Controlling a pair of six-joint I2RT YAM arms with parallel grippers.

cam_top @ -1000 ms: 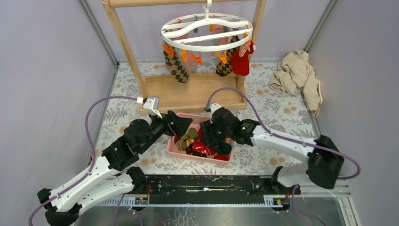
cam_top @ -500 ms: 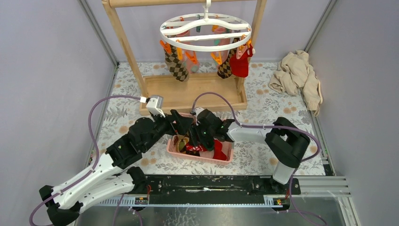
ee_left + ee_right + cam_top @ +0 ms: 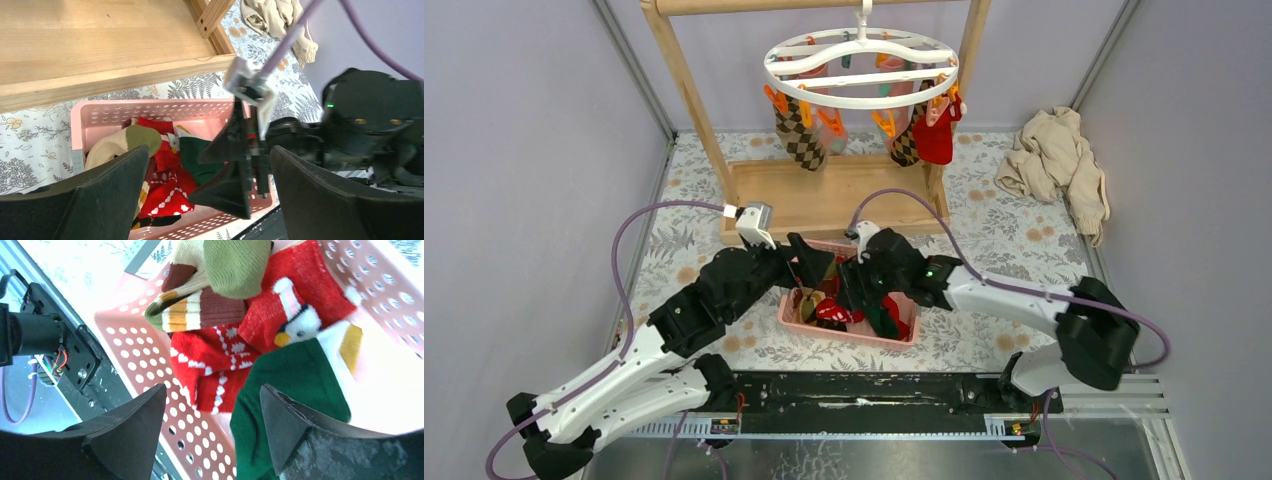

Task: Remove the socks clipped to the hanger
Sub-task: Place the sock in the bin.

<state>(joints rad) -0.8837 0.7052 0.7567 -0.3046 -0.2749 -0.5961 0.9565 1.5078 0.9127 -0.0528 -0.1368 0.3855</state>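
The white ring hanger (image 3: 861,68) hangs from the wooden rack's top bar. Clipped socks dangle under it: a brown argyle one (image 3: 799,135) on the left, another argyle (image 3: 904,145) and a red one (image 3: 936,135) on the right. Both grippers hover over the pink basket (image 3: 902,338), the right one low. My left gripper (image 3: 817,263) (image 3: 209,149) is open at the basket's back left, holding nothing. My right gripper (image 3: 856,288) (image 3: 212,390) is open and empty just above a red sock with white marks (image 3: 215,360) and a green sock (image 3: 295,385) lying in the basket.
The basket (image 3: 200,440) also holds a red penguin sock (image 3: 300,305), a brown striped sock (image 3: 200,310) and an olive-toed one (image 3: 235,265). The rack's wooden base tray (image 3: 834,195) stands just behind. A beige cloth heap (image 3: 1059,165) lies back right. The black rail (image 3: 874,390) runs along the near edge.
The hanger hangs much as before. My right gripper shifted left over the basket and its elbow swung; its jaws spread slightly. The left gripper barely moved.
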